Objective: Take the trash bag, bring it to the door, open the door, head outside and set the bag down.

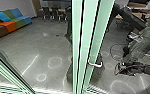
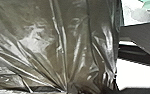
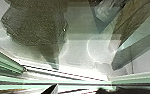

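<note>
I'm holding the trash bag (image 2: 41,45) bunched in my closed left gripper (image 2: 69,88), pickup done and set-down remaining, while facing the door (image 1: 87,32), its handle (image 1: 95,64) toward one o'clock, my right gripper's (image 1: 120,68) opening and the door's I can't tell.

The sofa (image 1: 9,25) shows orange, green and blue, the door frame (image 1: 86,37) mint, the trash bag (image 2: 73,37) brownish-grey.

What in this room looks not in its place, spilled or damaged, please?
Nothing looks clearly spilled or broken. The blue cushion sits askew on the sofa, at a slant to its coloured sections. The floor shows pale rings and streaks, odd at first sight, but probably light rather than liquid.
</note>
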